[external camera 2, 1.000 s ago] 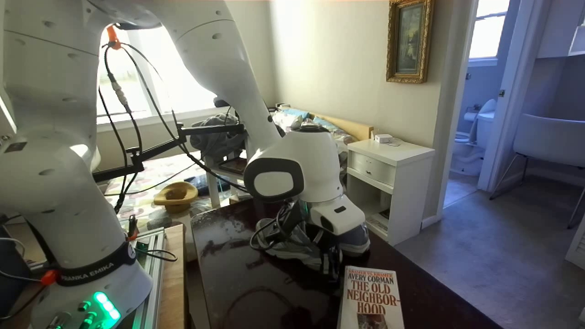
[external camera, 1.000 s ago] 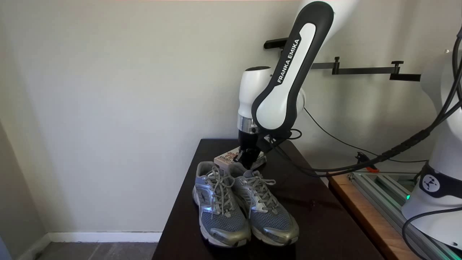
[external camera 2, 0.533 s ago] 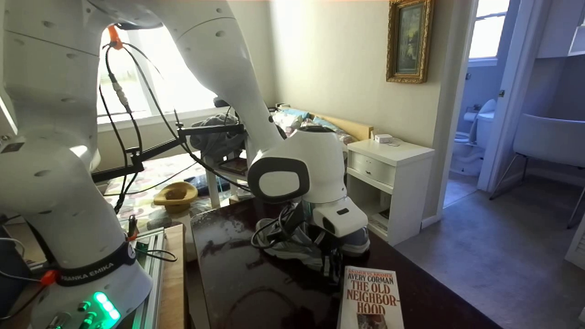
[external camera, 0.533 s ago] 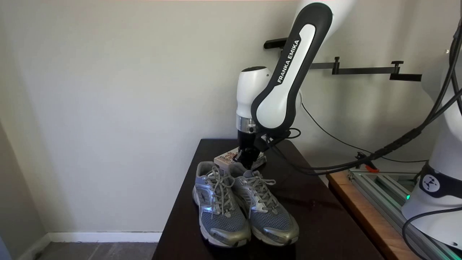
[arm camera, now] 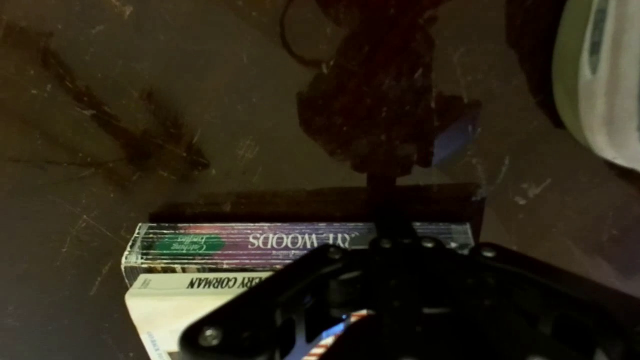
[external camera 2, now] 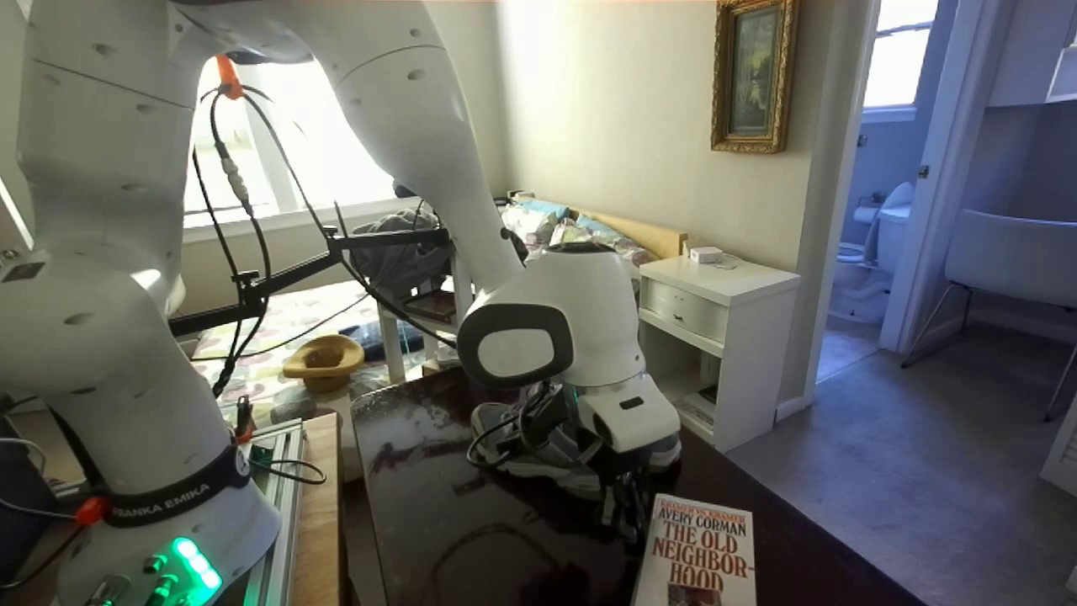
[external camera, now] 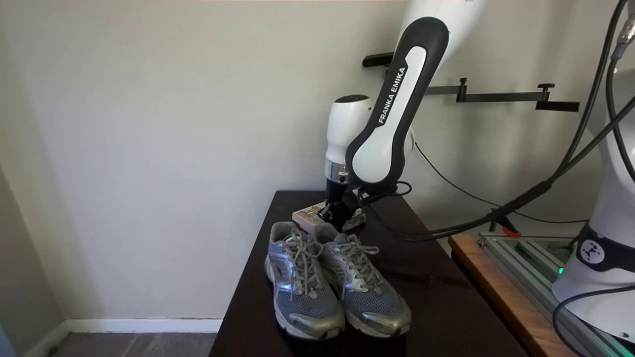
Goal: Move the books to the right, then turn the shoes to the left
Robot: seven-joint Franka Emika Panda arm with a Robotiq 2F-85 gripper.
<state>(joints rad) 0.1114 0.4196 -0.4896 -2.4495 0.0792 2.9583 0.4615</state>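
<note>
A bed (external camera 2: 307, 310) and nightstand (external camera 2: 761, 349) show a home bedroom

A Robot Arm (external camera: 374, 158) in White and Black

The arm had rounded white shells (external camera 2: 412, 118), and its black trim (external camera: 429, 30) carried white letters (external camera: 392, 95), FRANKA EMIKA. Around the base (external camera: 593, 302) went a dark band (external camera 2: 181, 497) with the same name and a round pale emblem (external camera: 592, 251). Lights (external camera 2: 198, 563) there were green. A silver ring (external camera: 335, 171) encircled the wrist (external camera: 345, 130). The cables (external camera: 526, 198) were black, one with a pale connector (external camera 2: 236, 179). The gripper (arm camera: 395, 231) was black, with angular links (arm camera: 237, 315) and round screws (arm camera: 210, 336).
</note>
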